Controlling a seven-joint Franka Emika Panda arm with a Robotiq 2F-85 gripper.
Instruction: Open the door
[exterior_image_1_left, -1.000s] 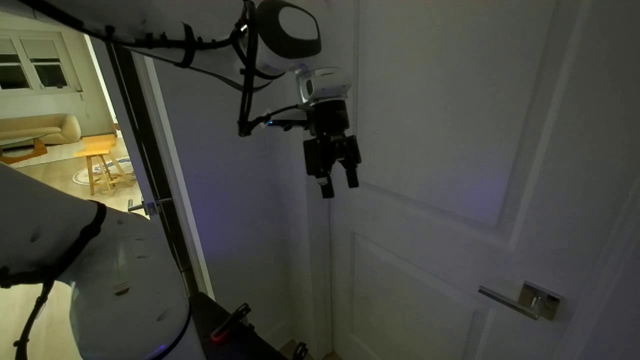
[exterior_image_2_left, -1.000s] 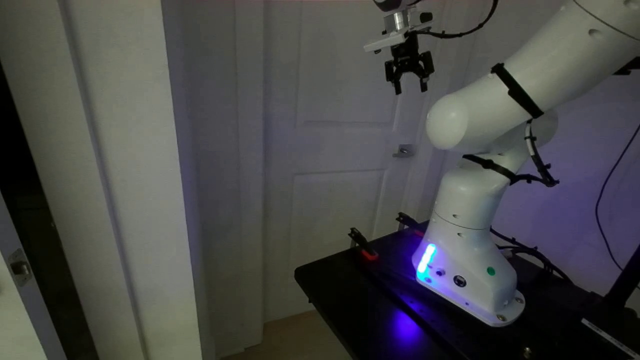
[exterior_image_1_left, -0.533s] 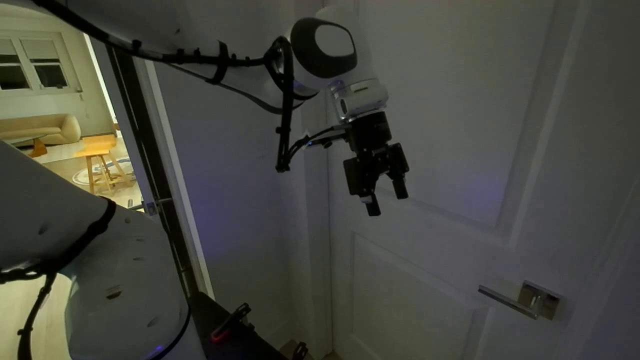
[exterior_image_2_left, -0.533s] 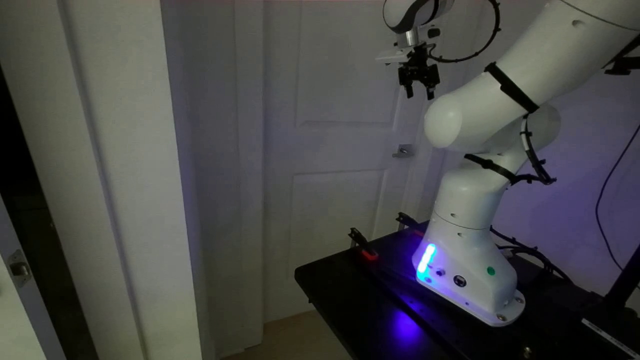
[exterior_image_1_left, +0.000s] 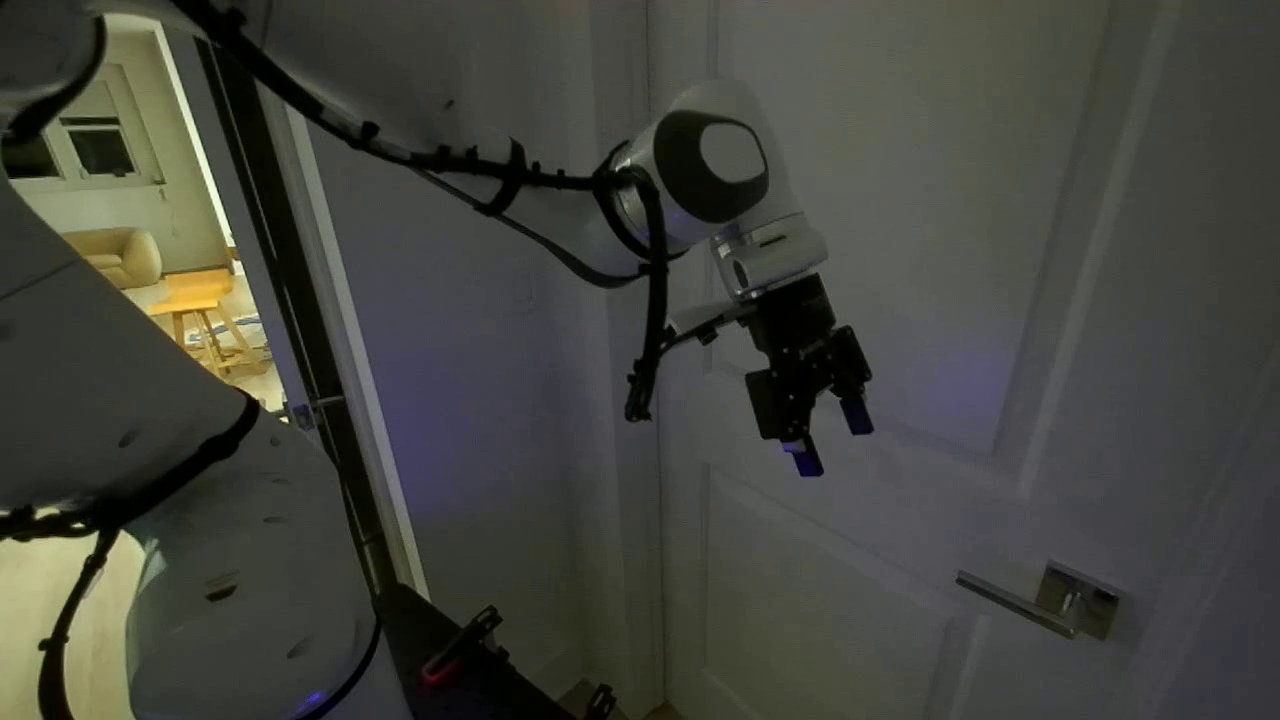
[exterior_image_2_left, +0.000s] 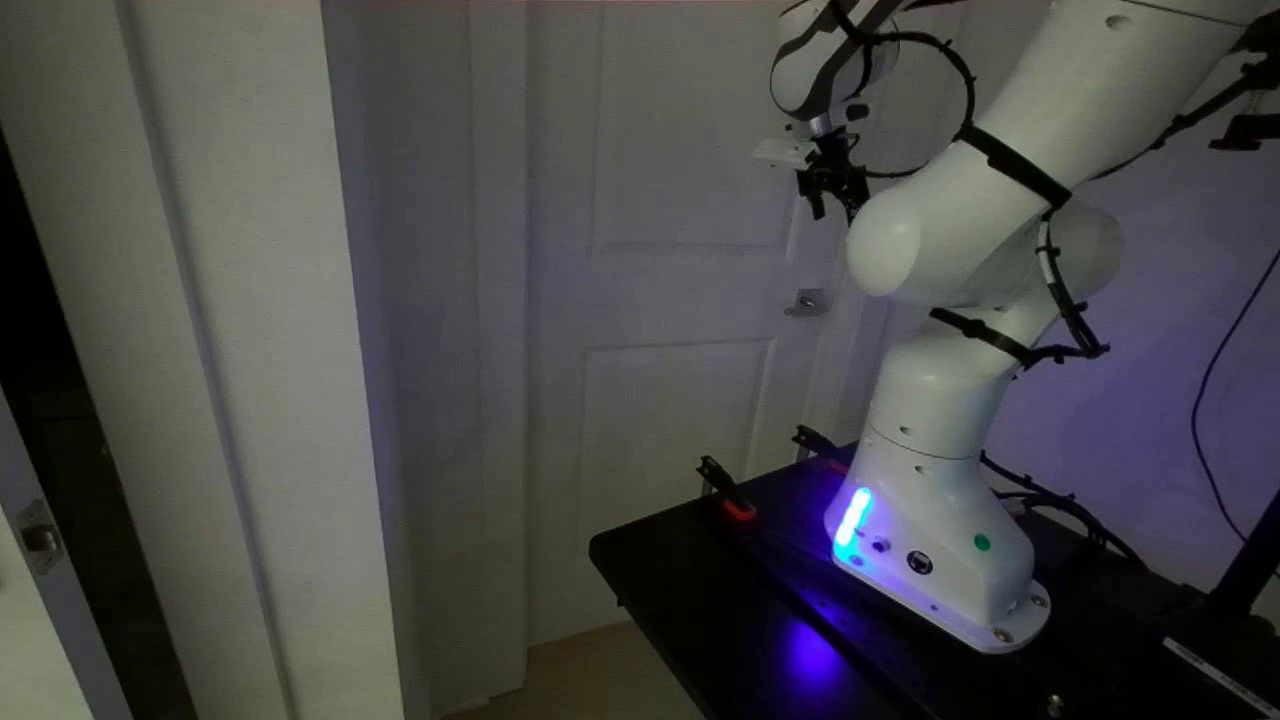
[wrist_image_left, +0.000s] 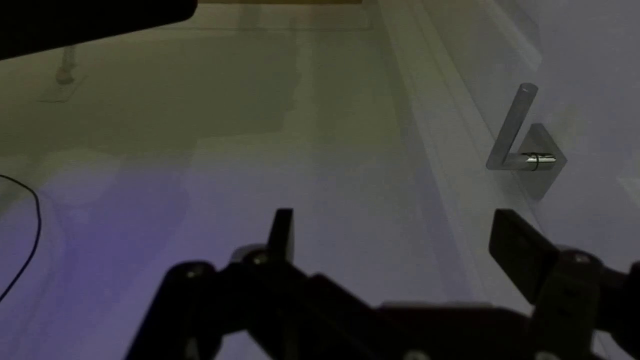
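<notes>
Filling the left of an exterior view, the white Panda arm rises and then stretches its forearm rightward across the top, with a black cable strapped along it. Partly hidden behind it, in a lit room, come a window with dark panes, the rounded end of a beige sofa and a yellow wooden stool. Next stands the dark doorway frame leading to that room, then a strip of white wall. Lower down, in front of this wall, lies part of a black table with a black-and-red clamp on it. Further right hangs the Robotiq gripper, tilted, its fingers pointing down and a little to the right, spread well apart. Behind it, taking up the right half, is the white paneled door, which looks closed in both exterior views. Low on the door's right side, a silver lever handle points left from its square plate. The gripper is above and to the left of the handle, well apart from it. In the wrist view, a thin black cord curves at the far left, the gripper's parted fingers cross the bottom, and the handle shows beyond the finger on the right, with a gap between them.
</notes>
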